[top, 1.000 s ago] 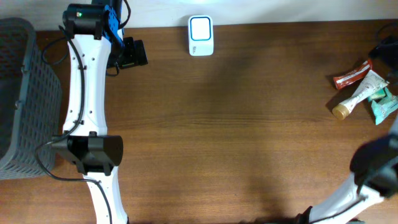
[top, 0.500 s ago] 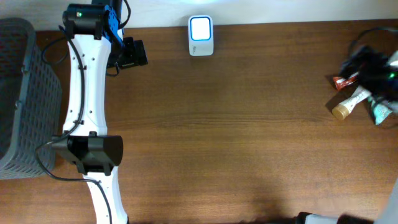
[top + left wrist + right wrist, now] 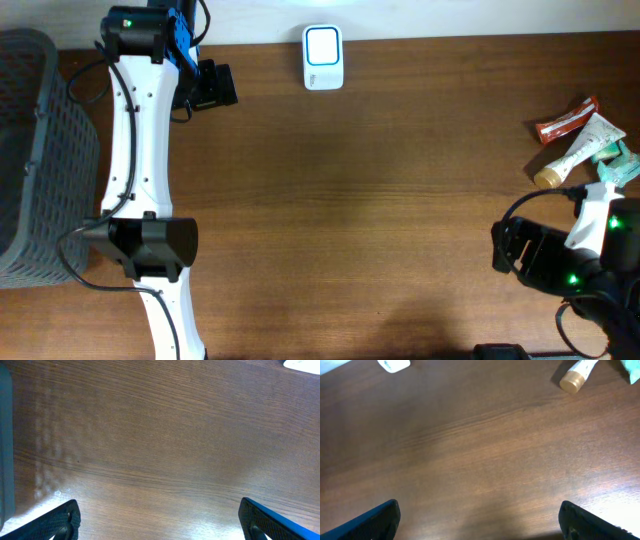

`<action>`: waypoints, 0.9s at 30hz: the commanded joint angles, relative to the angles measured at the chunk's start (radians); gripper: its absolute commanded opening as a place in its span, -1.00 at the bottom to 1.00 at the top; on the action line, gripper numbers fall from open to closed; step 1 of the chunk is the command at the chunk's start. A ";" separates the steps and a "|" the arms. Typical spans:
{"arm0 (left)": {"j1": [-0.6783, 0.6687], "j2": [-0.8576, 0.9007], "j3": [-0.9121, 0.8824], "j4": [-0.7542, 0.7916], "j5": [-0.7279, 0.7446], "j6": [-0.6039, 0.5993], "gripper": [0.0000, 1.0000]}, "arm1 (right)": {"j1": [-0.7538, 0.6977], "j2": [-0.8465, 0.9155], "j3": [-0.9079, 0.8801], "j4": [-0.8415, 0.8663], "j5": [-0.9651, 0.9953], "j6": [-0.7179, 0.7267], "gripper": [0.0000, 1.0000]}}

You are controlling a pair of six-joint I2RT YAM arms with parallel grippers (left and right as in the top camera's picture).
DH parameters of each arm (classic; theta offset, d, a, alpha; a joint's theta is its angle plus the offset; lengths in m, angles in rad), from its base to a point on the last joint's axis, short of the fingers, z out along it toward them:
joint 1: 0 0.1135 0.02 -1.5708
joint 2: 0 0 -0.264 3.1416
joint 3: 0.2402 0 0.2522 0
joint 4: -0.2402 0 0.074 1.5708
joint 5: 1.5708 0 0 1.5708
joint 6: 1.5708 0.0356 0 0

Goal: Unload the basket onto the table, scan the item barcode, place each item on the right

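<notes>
The items lie at the far right: a white tube (image 3: 582, 151) with a tan cap, a red packet (image 3: 565, 120) and a teal packet (image 3: 621, 166). A white barcode scanner (image 3: 323, 57) stands at the back edge. My right gripper (image 3: 507, 250) is open and empty at the front right, below and apart from the items. In the right wrist view its gripper (image 3: 480, 520) hangs over bare wood, with the tube's cap (image 3: 570, 382) at the top right. My left gripper (image 3: 218, 86) rests open at the back left, and in its own view the left gripper (image 3: 160, 525) holds nothing.
A grey mesh basket (image 3: 40, 150) stands at the left edge, and its wall (image 3: 4, 445) shows in the left wrist view. The left arm (image 3: 140, 170) runs along the table's left side. Brown wooden tabletop (image 3: 360, 200) lies between the arms.
The right arm swung from over the items at the right edge down to the front right corner, uncovering them. The left arm has not moved.
</notes>
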 commanded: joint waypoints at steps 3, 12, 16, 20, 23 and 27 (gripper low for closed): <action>0.000 -0.012 0.009 -0.001 -0.008 0.001 0.98 | 0.010 0.000 -0.024 0.002 -0.020 -0.006 0.97; 0.000 -0.012 0.009 -0.001 -0.008 0.001 0.98 | 0.009 0.002 -0.024 -0.015 -0.017 -0.007 0.97; 0.000 -0.012 0.009 -0.001 -0.008 0.001 0.98 | 0.009 0.000 -0.034 -0.064 -0.017 -0.021 0.97; 0.000 -0.012 0.009 -0.001 -0.008 0.001 0.98 | 0.009 -0.009 -0.090 -0.047 -0.017 -0.039 0.97; 0.000 -0.012 0.009 -0.001 -0.008 0.001 0.99 | 0.009 -0.061 -0.202 0.070 -0.025 -0.111 0.97; 0.000 -0.012 0.009 -0.001 -0.008 0.001 0.98 | 0.009 -0.249 -0.458 0.362 -0.160 -0.310 0.97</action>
